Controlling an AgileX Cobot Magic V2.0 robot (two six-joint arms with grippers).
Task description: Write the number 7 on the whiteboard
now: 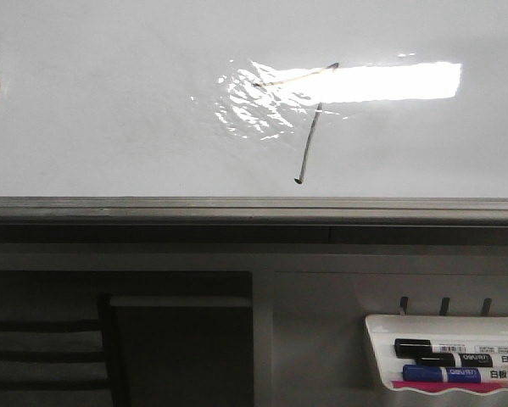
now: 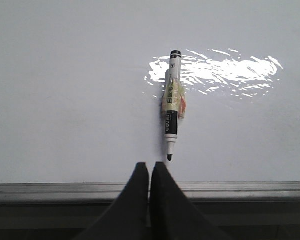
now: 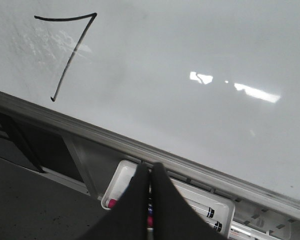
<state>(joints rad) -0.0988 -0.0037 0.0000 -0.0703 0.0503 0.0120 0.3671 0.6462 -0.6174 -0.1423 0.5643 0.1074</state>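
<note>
Already the number 7 [image 3: 67, 52] is standing on the whiteboard [image 3: 200, 45], well beyond the right gripper [image 3: 150, 200], whose fingers are pressing together like the left gripper's [image 2: 149, 200], so any forward drift is risking a smear.

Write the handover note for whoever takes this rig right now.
Left gripper: shut, empty, at the whiteboard's frame edge.
Right gripper: shut; nothing visibly held, over the marker tray.
An uncapped marker lies on the whiteboard, ahead of the left gripper.
Done: the number 7 is drawn on the board, both strokes visible.
Left: writing looks finished; possibly return the marker to the tray.
</note>
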